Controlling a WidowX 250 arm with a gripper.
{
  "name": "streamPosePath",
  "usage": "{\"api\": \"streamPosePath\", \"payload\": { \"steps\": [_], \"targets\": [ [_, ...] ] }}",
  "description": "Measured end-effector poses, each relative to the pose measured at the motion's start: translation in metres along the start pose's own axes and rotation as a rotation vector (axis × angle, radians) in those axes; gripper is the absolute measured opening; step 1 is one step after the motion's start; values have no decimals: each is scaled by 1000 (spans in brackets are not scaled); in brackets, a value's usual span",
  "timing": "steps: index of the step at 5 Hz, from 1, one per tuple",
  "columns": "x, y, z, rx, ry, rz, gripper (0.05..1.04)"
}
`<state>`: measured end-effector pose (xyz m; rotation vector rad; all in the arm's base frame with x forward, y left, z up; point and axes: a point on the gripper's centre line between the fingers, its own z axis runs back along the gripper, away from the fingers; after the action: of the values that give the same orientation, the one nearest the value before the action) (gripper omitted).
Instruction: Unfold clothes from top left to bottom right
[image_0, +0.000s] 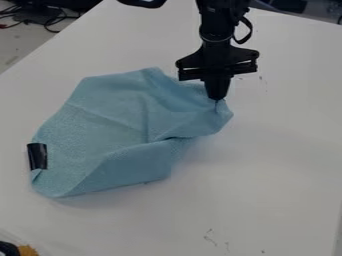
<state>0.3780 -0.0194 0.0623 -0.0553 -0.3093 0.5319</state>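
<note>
The gripper (217, 99) hangs down from the top edge over the cloth's right end. Its fingers are together, shut on the cloth near its upper right corner. The light blue cloth (110, 122) lies on the white table, crumpled, spreading from the gripper down to the lower left. A fold runs along its lower side, and creases cross its middle. Its right end looks slightly raised at the fingertips. A black piece (37, 156) wraps the cloth's left edge.
The white table (267, 165) reaches to the right edge of the view. Cables (50, 22) lie beyond its upper left edge. A dark and orange object (27, 250) shows at the bottom left corner.
</note>
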Motion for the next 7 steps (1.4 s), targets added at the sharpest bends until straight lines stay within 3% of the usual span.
{"api": "streamPosePath", "payload": {
  "steps": [2,5,6,7],
  "targets": [
    [10,-13,-14,-9,-22,-52,58],
    [21,-25,-24,34,57,-159,71],
    [20,-24,-24,39,67,-169,214],
    [21,-25,-23,50,83,-161,465]
  ]
}}
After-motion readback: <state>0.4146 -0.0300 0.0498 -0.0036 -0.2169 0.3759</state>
